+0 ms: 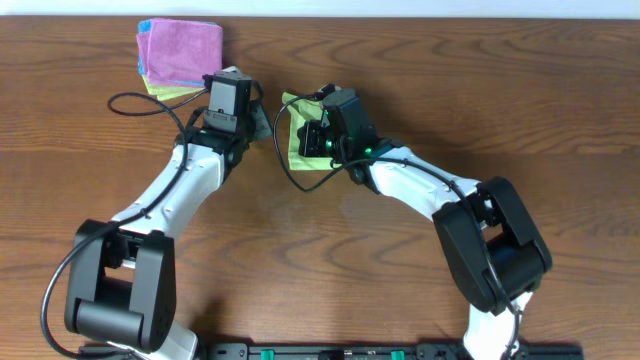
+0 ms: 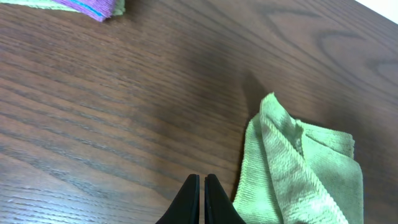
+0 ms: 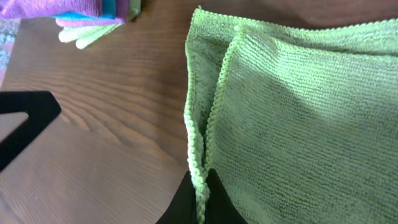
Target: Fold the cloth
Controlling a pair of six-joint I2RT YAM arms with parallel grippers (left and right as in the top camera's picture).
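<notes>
The lime-green cloth (image 1: 300, 155) lies folded over on the wooden table (image 1: 330, 250), just right of centre. In the right wrist view two of the cloth's (image 3: 298, 106) hemmed edges run side by side down into my right gripper (image 3: 200, 190), which is shut on that hem. Overhead, the right gripper (image 1: 306, 137) sits over the cloth's left part. My left gripper (image 2: 202, 186) is shut with nothing in it, over bare wood just left of the cloth (image 2: 298, 174). Seen from overhead, the left gripper (image 1: 257, 122) hangs close beside the cloth's left edge.
A stack of folded cloths stands at the back left, with a pink-magenta cloth (image 1: 182, 50) on top, a blue one showing at the edge and a lime one (image 1: 165, 90) beneath. The stack (image 3: 81, 12) also shows in the right wrist view. A black part of the left arm (image 3: 25, 118) is at that view's left.
</notes>
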